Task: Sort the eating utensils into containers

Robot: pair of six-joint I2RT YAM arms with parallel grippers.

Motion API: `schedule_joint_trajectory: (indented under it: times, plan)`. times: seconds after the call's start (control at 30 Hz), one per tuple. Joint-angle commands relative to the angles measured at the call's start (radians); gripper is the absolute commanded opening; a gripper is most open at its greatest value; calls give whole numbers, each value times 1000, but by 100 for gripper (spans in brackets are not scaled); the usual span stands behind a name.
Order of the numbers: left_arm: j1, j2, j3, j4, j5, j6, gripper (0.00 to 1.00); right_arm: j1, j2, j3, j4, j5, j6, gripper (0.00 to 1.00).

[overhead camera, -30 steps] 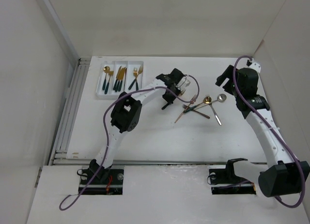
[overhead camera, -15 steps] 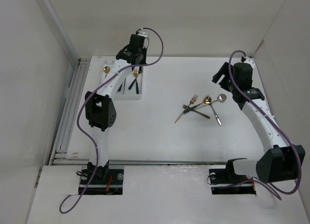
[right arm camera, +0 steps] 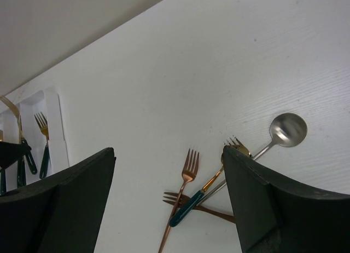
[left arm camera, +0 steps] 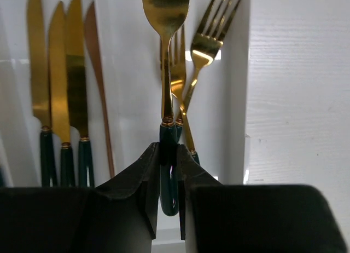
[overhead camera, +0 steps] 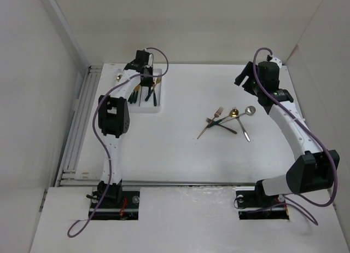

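Held piece: you have one gold-headed utensil (left arm camera: 165, 12) with a dark green handle pinched in your left gripper (left arm camera: 167, 154). Its head runs off the top of the wrist view, so you cannot tell fork from spoon.
Where it hangs: over the right compartment of the tray (overhead camera: 113, 106), head pointing away from the fingers; you cannot tell whether it touches the tray.
Tray: one, white, with three long parallel compartments, at the far left of the table (overhead camera: 175, 154).
Right compartment: two gold forks (left arm camera: 205, 47), necks crossing, just beneath the gold-headed utensil.
Middle compartment: four knives side by side, namely three gold knives (left arm camera: 74, 72) with green handles and one copper knife (left arm camera: 97, 83).
Left compartment: you can count one gold spoon (overhead camera: 118, 78) from above; your arm hides part of this compartment.
Loose pile: five pieces overlap right of the table's centre, well apart from the tray. They are two copper forks (right arm camera: 189, 166), one green-handled spoon (right arm camera: 236, 147) with a gold head, one silver spoon (right arm camera: 287, 130), and one silver piece (overhead camera: 244, 131) whose head you cannot make out.
Left arm: stretched far forward, elbow raised, wrist tipped down over the tray; jaws nearly closed, clamped on the green handle.
Right arm: arcs up from its base to the far right, wrist high. Your right gripper (right arm camera: 167, 150) is spread wide with nothing between its fingers, above the table and well apart from the pile.
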Motion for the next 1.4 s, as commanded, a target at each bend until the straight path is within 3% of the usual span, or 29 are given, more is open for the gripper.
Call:
schedule_joint_trajectory:
  times: [0.0, 0.4, 0.43, 0.47, 0.6, 1.1, 1.37]
  plan:
    - [-13, -45, -12, 21, 83, -15, 0, 8, 3, 45, 3, 22, 13, 84]
    - [-13, 26, -70, -25, -47, 50, 0, 17, -15, 26, -15, 42, 23, 84]
    - [-22, 26, -70, -34, -47, 51, 3, 17, -15, 26, -15, 42, 23, 84]
    - [-22, 26, -70, -34, -47, 60, 16, 17, -26, 17, -15, 42, 23, 84]
    - [-40, -20, -79, -44, -38, 60, 43, 17, -37, 8, -15, 42, 23, 84]
    - [-77, -227, -13, -74, -49, 50, 44, 35, -126, -37, -35, 71, 13, 84]
    - [-230, -310, -114, -85, 33, 86, 54, 35, -196, -113, -49, 71, 13, 85]
